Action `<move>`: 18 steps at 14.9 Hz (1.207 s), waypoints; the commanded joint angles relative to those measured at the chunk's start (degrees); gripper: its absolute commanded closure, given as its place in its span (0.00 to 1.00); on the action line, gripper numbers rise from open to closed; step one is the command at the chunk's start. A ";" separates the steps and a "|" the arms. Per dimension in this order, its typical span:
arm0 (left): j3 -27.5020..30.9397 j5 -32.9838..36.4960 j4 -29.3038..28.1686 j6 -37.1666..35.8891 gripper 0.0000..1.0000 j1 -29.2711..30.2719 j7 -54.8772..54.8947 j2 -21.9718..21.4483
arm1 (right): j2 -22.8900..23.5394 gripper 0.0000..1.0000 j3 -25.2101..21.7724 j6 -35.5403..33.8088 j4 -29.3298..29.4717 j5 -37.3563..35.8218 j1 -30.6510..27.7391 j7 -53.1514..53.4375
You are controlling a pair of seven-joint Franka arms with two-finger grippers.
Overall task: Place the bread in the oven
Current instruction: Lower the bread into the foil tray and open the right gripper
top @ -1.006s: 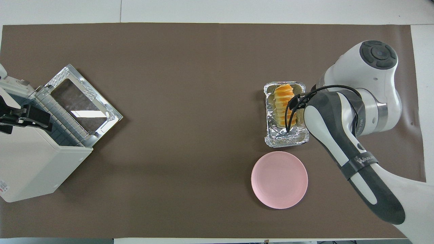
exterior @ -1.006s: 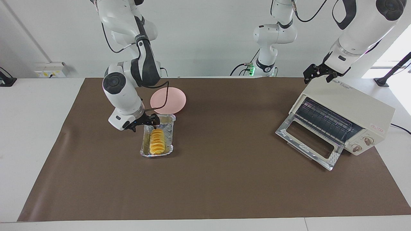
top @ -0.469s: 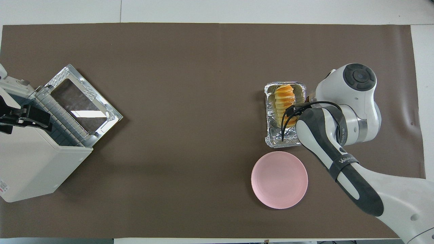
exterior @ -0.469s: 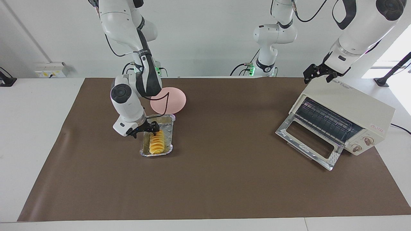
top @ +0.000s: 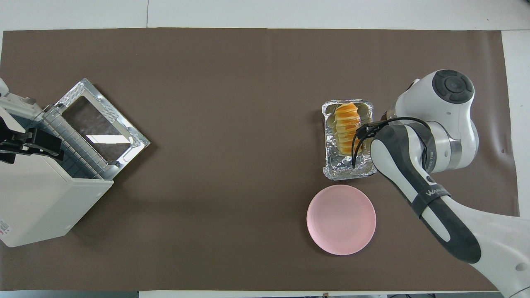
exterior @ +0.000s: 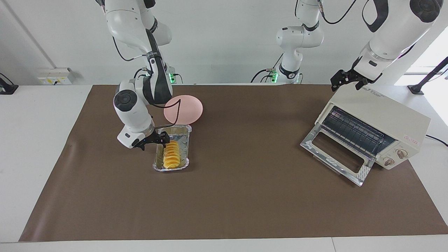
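Lying in its foil tray [exterior: 184,146], bread [exterior: 171,154] is close to right end effector [exterior: 163,138]; grip unclear.

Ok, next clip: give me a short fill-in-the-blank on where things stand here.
1. The bread lies in the ____ tray.
2. The oven has its door ____.
3. The ____ gripper is at the bread, at its end nearer the robots.
4. The pink plate lies ____ to the robots than the foil tray, while the left gripper waits over the oven's top.

Missing words: foil; open; right; nearer
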 commanded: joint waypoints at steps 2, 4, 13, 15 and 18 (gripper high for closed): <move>-0.73 0.85 -0.90 0.76 0.00 0.84 -0.18 -1.09 | -0.06 0.11 0.66 2.69 -1.87 -0.62 -0.66 -0.90; -0.73 0.85 -0.90 0.76 0.00 0.84 -0.18 -1.09 | -0.15 0.26 0.58 2.96 -1.97 -0.62 -0.65 -0.98; -0.73 0.85 -0.90 0.76 0.00 0.84 -0.18 -1.09 | -0.24 1.00 0.66 5.33 -3.11 -0.62 -0.39 -0.89; -0.73 0.85 -0.90 0.76 0.00 0.84 -0.18 -1.09 | -0.32 1.00 0.84 4.02 -1.62 -0.62 -0.30 -0.98; -0.73 0.85 -0.90 0.76 0.00 0.84 -0.18 -1.09 | -0.76 1.00 1.37 0.16 1.27 -0.53 -0.30 -1.33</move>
